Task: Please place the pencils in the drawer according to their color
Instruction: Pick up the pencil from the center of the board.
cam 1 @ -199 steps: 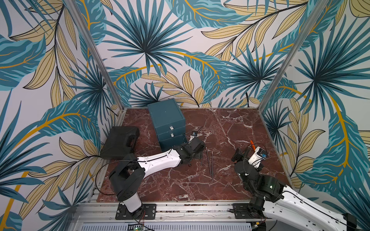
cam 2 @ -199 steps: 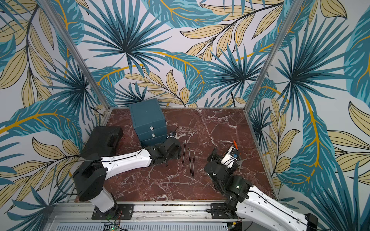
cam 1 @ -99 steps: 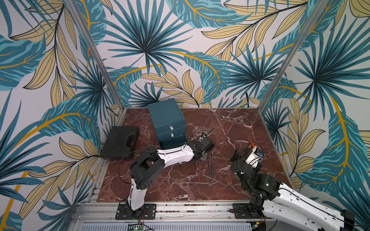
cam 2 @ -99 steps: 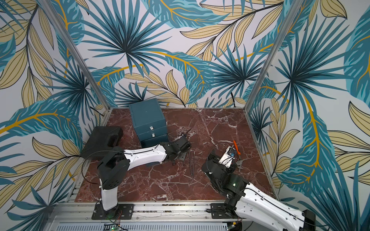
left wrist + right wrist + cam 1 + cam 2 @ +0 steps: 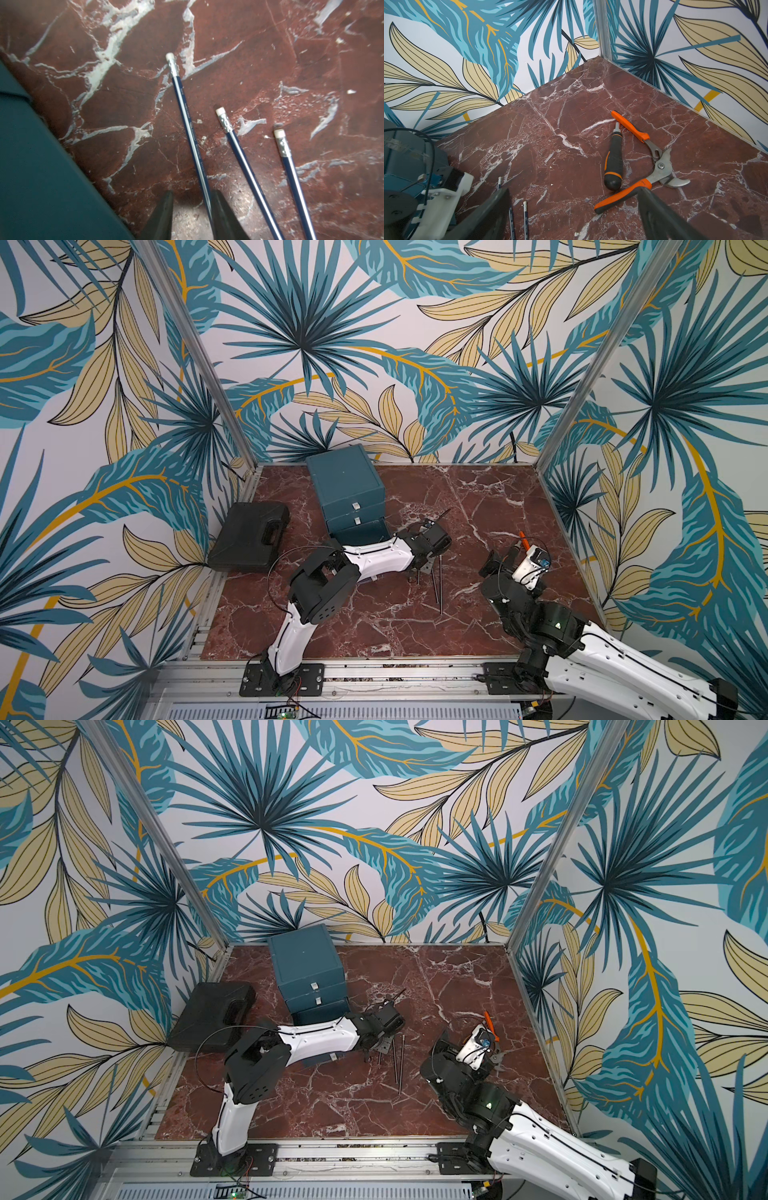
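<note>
Straddling slim glossy navy pencil (image 5: 191, 133), left claw (image 5: 192, 193) narrow, unclamped; right claw (image 5: 574, 189) wide.

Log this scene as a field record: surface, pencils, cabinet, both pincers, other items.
surface: red-brown marble-patterned tabletop
pencils: three dark blue pencils with silver ferrules and white erasers, lying flat, apart, roughly parallel
cabinet: teal box cabinet of stacked drawers; two white pull tabs show, lowest part hidden by left arm
left pincer: open, jaws straddling one pencil, not yet clamped
right pincer: open wide, empty, near the tools
other: black plastic case; orange-handled pliers; black-and-orange screwdriver
</note>
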Available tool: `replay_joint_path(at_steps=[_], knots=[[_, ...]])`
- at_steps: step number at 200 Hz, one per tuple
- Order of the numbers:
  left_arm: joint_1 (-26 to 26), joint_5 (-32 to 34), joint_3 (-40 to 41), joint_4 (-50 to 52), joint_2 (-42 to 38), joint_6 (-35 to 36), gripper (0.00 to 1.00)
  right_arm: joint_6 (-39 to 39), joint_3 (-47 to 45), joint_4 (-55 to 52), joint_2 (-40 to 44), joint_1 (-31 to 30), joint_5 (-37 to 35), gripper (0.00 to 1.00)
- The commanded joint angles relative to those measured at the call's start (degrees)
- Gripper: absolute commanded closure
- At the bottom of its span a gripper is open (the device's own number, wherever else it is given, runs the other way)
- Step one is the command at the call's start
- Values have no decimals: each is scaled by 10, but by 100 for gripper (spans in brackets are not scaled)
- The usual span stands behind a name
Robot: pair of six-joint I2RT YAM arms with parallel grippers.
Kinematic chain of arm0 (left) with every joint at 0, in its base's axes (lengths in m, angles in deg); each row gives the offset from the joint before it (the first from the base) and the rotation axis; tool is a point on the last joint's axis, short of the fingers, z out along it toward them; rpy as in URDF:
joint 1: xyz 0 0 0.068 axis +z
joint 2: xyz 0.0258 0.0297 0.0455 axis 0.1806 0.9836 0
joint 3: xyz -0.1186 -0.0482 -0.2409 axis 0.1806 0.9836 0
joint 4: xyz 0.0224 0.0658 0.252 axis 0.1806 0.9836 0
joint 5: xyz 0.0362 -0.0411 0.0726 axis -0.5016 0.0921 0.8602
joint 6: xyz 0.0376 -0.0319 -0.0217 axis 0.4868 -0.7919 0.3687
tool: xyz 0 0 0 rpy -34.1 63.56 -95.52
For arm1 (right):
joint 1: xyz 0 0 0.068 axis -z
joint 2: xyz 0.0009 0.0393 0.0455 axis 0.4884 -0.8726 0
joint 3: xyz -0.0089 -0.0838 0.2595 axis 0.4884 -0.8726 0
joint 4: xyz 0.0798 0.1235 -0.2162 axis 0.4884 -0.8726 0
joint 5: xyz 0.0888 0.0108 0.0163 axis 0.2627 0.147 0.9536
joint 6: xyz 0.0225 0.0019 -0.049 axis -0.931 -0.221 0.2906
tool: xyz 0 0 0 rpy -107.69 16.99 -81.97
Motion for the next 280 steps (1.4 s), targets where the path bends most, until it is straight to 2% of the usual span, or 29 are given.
replay_joint_path(at_steps=[1,71,166,209,280], knots=[[-2,2,-18,19,8,2,68,-11,4,-12,3,2,-6,0],[-2,-13,-41,39,34,4,73,-19,5,-13,1,2,-5,1],[-2,-20,-90,118,84,1,78,-17,14,-13,1,2,-9,0],[0,-26,-116,146,106,-1,85,-13,19,-13,3,2,-6,1],[33,-104,-116,207,111,31,87,-16,22,-15,9,2,-5,1]])
